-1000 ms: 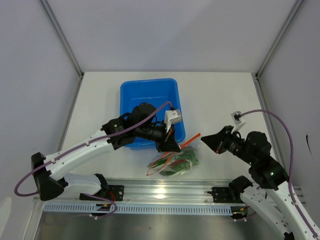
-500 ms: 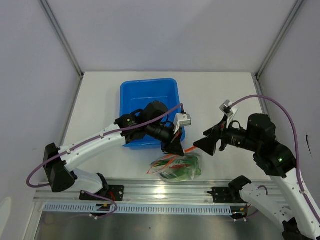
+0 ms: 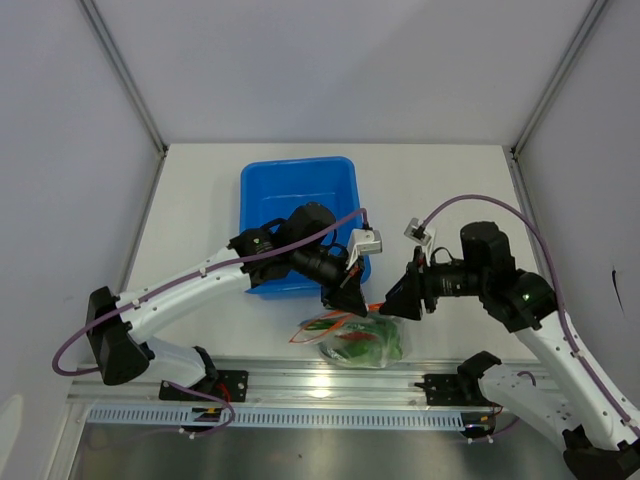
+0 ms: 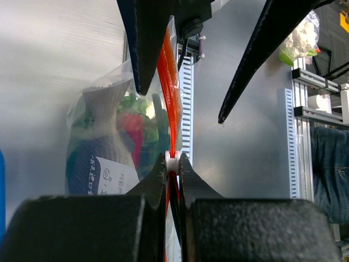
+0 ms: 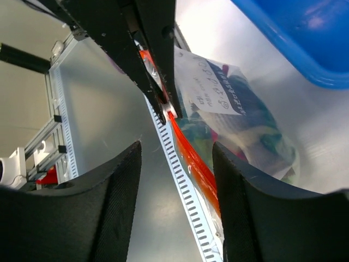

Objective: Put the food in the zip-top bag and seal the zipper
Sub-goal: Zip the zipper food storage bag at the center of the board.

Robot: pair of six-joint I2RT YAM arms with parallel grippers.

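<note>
My right claw had swung in to the bag's mouth, jaws apart, with the zipper running between them. The left claw was clenched on that orange strip, holding it taut. The zip-top bag lay at the desk's near edge with the food inside. I judged that only sealing remained.

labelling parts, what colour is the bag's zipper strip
The zipper strip is orange-red, clearest in the left wrist view.

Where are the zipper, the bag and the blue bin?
zipper [image 4: 170,103], left wrist view, middle of orange strip.
zip-top bag [image 3: 365,342], top view, bulging middle.
blue bin [image 3: 296,190], top view, bare floor.
</note>
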